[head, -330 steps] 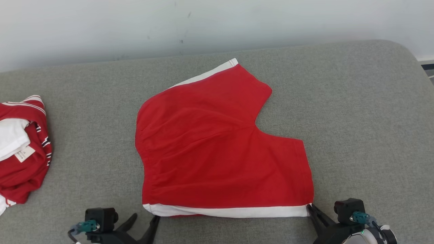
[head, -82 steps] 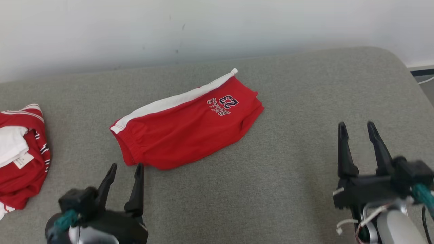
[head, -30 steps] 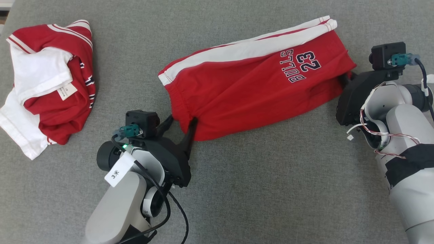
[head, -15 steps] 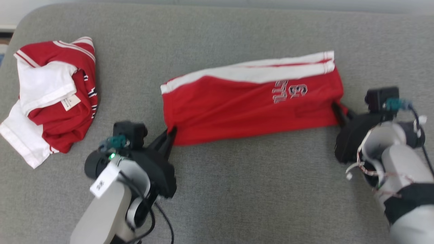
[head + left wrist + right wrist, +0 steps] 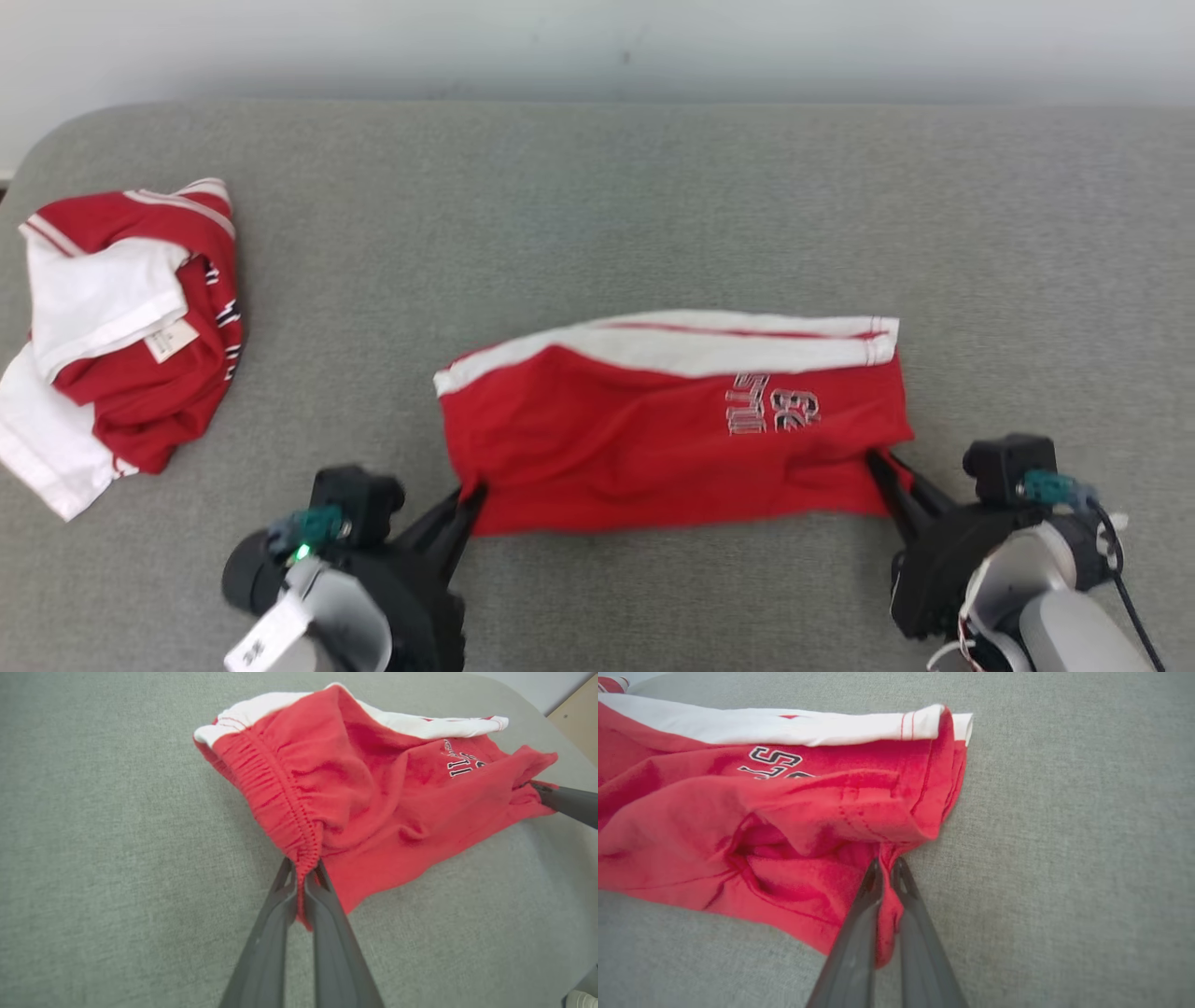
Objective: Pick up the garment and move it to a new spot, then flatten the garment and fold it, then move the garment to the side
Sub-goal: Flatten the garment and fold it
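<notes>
Grey couch [image 5: 653, 205] bears folded red shorts [image 5: 635, 448]; left gripper [image 5: 471, 495] clamps waistband corner, right gripper [image 5: 882, 462] clamps hem corner, both jaws closed.

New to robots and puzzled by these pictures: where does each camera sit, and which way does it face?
Head view: on the head, looking down at red shorts on a grey cushion; left pincer and right pincer show.
Left wrist view: on that wrist, looking along its own fingers at the waistband.
Right wrist view: likewise, at the leg hem.
Shared: both wrist views catch the lettering.
</notes>
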Motion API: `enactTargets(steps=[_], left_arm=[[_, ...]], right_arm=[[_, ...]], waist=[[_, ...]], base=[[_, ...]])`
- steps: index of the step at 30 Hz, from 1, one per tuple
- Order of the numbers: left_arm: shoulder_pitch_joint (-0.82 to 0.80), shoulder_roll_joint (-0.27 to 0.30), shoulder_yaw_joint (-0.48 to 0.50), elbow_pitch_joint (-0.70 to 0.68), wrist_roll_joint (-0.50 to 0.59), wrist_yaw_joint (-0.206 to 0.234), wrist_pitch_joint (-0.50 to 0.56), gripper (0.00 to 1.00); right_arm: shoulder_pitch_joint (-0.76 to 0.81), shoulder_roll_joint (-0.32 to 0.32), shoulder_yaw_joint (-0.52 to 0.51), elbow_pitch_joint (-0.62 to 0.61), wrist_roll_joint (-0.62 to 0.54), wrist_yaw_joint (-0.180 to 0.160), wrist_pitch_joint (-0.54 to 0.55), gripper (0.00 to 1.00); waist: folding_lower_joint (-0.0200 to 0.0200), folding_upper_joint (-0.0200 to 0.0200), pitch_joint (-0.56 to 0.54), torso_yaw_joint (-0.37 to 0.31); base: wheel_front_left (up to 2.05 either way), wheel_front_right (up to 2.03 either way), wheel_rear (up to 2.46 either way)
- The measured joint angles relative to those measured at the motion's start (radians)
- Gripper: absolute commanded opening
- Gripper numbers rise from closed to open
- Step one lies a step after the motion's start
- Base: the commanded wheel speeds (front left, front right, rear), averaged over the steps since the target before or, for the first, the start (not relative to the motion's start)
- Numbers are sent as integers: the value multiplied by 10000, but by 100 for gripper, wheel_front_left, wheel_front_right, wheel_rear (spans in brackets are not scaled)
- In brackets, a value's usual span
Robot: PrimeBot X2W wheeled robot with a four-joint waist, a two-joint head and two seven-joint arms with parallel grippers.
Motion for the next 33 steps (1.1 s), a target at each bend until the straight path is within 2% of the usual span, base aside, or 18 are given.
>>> enactTargets(steps=[1,4,5,6,7,8,9,10,14,20,23,25,27,33], left_arm=[[401,244,2,-305,-12,0,150,0],[873,458,-25,-614,-56,0,397,0],[986,491,-29,-702,-105,0,464,17],[1059,525,-33,-755,-121,0,564,58],[1116,566,-31,-819,-121,0,627,58],[1149,604,-21,-853,-119,15,671,100],[1153,648,0,-878,-104,46,717,100],[1153,713,13,-911,-90,109,788,100],[1222,888,59,-1106,-23,209,945,100],[1636,832,291,-1551,-96,479,848,100],[1820,727,794,-1933,-136,861,305,100],[1881,493,1283,-2153,-157,1327,-215,100],[1905,384,1639,-2316,-127,1670,-673,100],[1886,163,2034,-2658,242,1833,-2213,100]], right_arm=[[384,17,2,-410,-2,-94,6,0],[755,-35,-48,-867,-4,-274,42,0],[884,-79,-56,-984,-10,-307,117,0],[1015,-115,-65,-1072,-23,-362,167,0],[1147,-151,-82,-1170,-40,-437,203,0],[1254,-165,-102,-1244,-44,-495,259,0],[1322,-178,-96,-1312,-48,-525,330,4],[1381,-184,-100,-1421,-54,-566,374,100],[1630,-205,-13,-1808,-169,-648,556,100],[1951,-232,-96,-2161,-303,-1003,625,100],[2112,-213,-353,-2355,-360,-1335,383,100],[2123,-157,-644,-2539,-416,-1603,61,100],[2108,-59,-878,-2669,-416,-1710,-245,100],[1963,453,-957,-2780,-303,-1762,-1070,100]], waist=[[1,0,-99,-134],[0,0,-237,-332],[0,0,-285,-391],[0,0,-330,-446],[1,0,-371,-496],[0,0,-411,-545],[0,0,-447,-588],[0,0,-478,-628],[0,0,-549,-765],[2,0,-581,-891],[2,0,-652,-980],[2,1,-721,-1053],[2,0,-811,-1134],[1,0,-1159,-1426]], base=[[0,0,0],[0,0,0],[0,0,0],[0,0,0],[0,0,0],[0,0,0],[0,0,0],[0,0,0],[0,0,0],[0,0,0],[0,0,0],[0,0,0],[0,0,0],[0,0,0]])
